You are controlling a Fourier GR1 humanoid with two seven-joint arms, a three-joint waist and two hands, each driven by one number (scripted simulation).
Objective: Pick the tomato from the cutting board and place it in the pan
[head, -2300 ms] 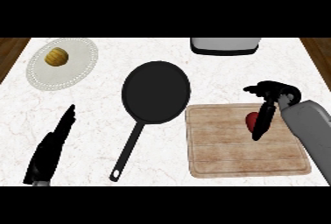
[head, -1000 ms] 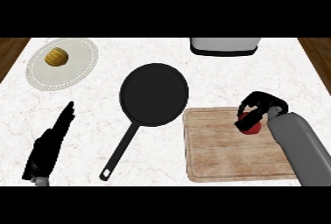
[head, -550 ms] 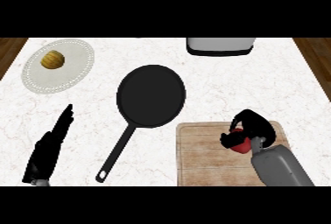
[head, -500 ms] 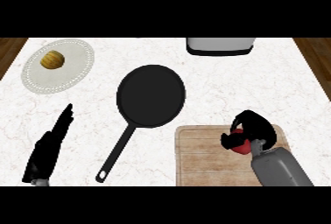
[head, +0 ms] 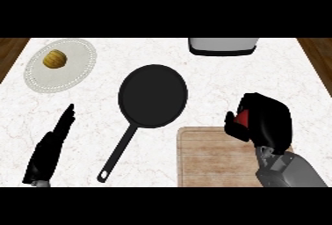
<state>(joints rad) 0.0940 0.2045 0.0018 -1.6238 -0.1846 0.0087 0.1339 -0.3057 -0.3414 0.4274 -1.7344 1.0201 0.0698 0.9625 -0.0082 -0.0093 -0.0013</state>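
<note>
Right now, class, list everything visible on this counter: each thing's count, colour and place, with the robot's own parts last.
pan: one, black, centre, handle toward lower left
cutting board: one, light wood, lower right
tomato: one, red, inside the right robot hand, above the board's far right corner
plate: one, white, upper left
small round food: one, yellow-brown, on the plate
container: one, grey, top edge, partly cut off
left robot hand: black, open, resting at lower left
right robot hand: black, curled round the tomato

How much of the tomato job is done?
The picking up looks done: the right hand is curled round the tomato, above the cutting board. Still left: moving it over to the pan and putting it in. The left hand rests open.
</note>
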